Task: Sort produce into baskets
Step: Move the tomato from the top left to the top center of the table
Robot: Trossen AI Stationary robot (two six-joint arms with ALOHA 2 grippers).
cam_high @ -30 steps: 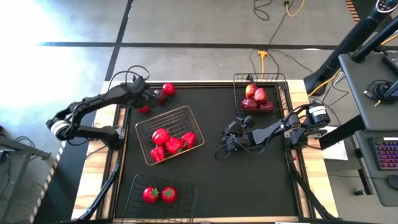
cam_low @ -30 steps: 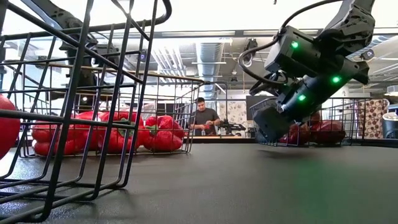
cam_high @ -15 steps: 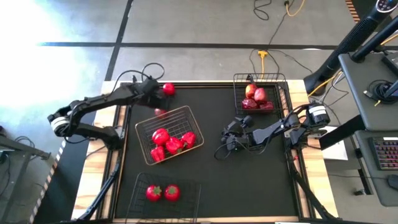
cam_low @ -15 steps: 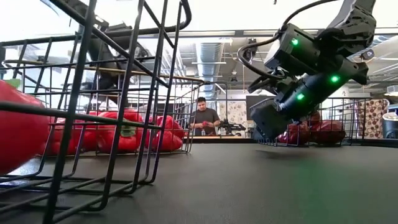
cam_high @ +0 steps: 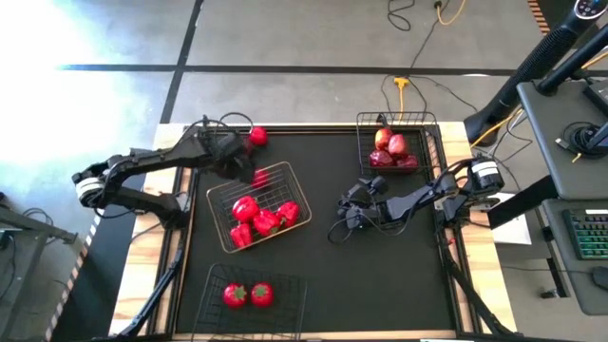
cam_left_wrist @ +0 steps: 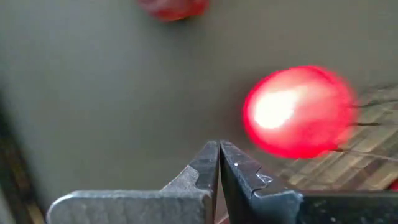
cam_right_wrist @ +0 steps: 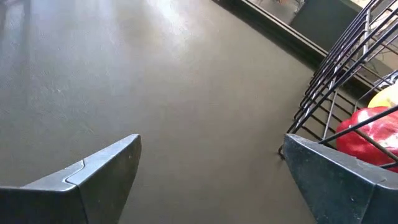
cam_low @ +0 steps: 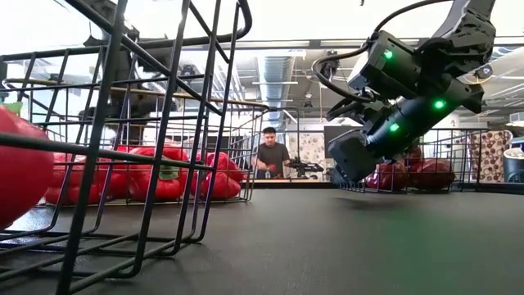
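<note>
Red bell peppers (cam_high: pixel 263 221) fill the dark wire-mesh basket (cam_high: pixel 296 178) at the table's middle left, two green-topped tomatoes (cam_high: pixel 246 294) lie in a second wire basket (cam_high: pixel 217 277) at seven o'clock, and maroon apples (cam_high: pixel 391 150) sit in a third (cam_high: pixel 363 120) at one o'clock. At that middle basket's eleven o'clock corner hangs the left gripper (cam_high: pixel 237 163), fingers pressed together on nothing, with a round red fruit (cam_high: pixel 260 177) just beside it and another (cam_high: pixel 257 136) lying at eleven o'clock. Right gripper (cam_high: pixel 344 220) hovers near the table's centre, fingers wide apart and empty.

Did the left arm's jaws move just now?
Yes. The left gripper slid from beyond the middle basket's far corner to right over its rim.
</note>
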